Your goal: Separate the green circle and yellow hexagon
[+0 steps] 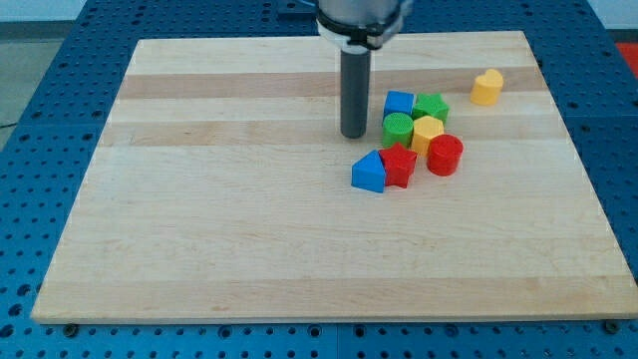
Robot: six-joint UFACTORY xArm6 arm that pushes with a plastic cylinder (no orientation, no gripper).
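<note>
The green circle (397, 128) and the yellow hexagon (428, 133) sit side by side and touching in a tight cluster right of the board's middle. My tip (353, 135) rests on the board just left of the green circle, with a small gap between them. Around the pair are a blue cube (399, 103), a green star (432, 106), a red star (399, 164), a red cylinder (445, 156) and a blue triangle (369, 173).
A yellow heart-shaped block stands alone near the view's top right. The wooden board (229, 199) lies on a blue perforated table, its right edge well away from the cluster.
</note>
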